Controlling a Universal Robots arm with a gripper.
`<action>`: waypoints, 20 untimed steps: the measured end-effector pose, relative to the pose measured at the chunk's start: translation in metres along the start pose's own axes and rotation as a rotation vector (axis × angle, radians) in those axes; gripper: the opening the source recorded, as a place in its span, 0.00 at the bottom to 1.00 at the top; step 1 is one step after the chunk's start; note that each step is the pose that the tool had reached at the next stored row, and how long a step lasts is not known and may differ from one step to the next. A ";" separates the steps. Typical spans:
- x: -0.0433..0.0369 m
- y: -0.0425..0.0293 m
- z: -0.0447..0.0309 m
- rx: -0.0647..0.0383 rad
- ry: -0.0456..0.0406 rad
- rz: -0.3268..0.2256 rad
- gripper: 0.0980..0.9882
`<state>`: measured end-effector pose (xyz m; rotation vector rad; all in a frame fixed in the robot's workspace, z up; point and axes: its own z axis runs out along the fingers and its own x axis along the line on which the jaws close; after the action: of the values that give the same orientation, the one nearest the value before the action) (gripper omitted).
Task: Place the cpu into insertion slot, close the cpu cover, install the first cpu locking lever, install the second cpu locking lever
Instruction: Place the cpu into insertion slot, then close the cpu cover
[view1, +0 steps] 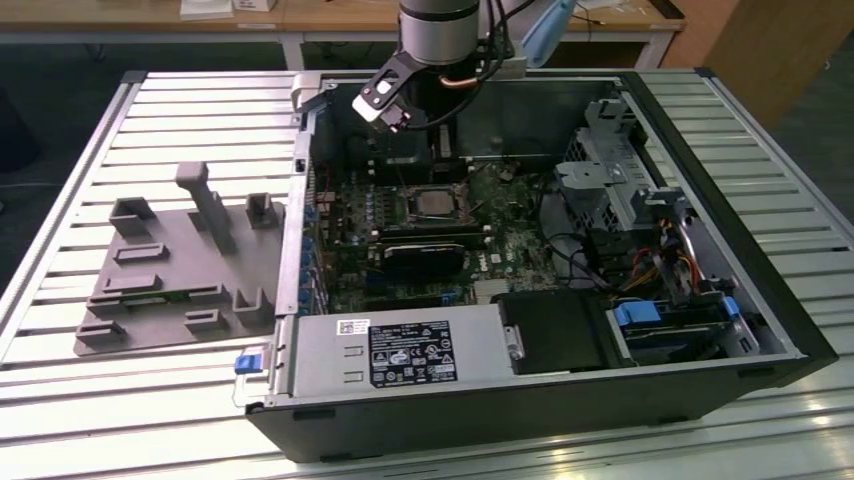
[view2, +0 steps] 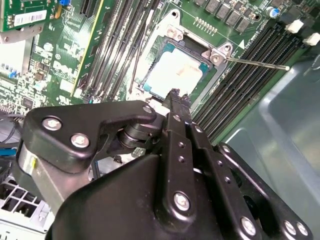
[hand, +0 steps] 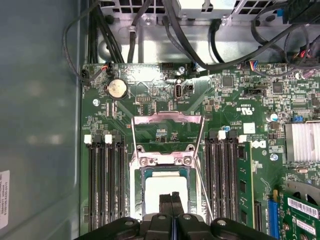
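the cpu (hand: 152, 192) sat in the insertion slot (hand: 136, 192), at the arm's (view1: 441, 30) 6 o'clock in the exterior view. the cpu cover (hand: 167, 118) looked raised, a locking lever (view2: 255, 62) free, neither yet closed. the gripper (hand: 171, 196), jaws clenched empty, hovered above.

A large black-and-white printed label (view1: 414, 357) lies on the grey metal power supply box (view1: 320, 365) in the exterior view. A small white barcode sticker (view1: 352, 325) sits just beside it. Their print cannot be made out. In the second wrist view a white barcode strip (view2: 30, 19) sits on a green expansion card (view2: 15, 10), and white lettering (view2: 76, 75) marks the green motherboard (view2: 55, 55). In the first wrist view a white sticker (hand: 4, 199) clings to the grey case wall (hand: 40, 125), its print unreadable.
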<state>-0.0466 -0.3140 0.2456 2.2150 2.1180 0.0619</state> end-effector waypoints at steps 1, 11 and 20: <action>0.0000 0.0000 0.0000 0.000 0.0001 0.000 0.00; 0.0000 0.0000 -0.0004 0.000 -0.0001 0.000 0.00; -0.0002 0.0008 -0.0089 0.000 0.0001 0.000 0.00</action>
<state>-0.0466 -0.3140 0.2545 2.2151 2.1182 0.0619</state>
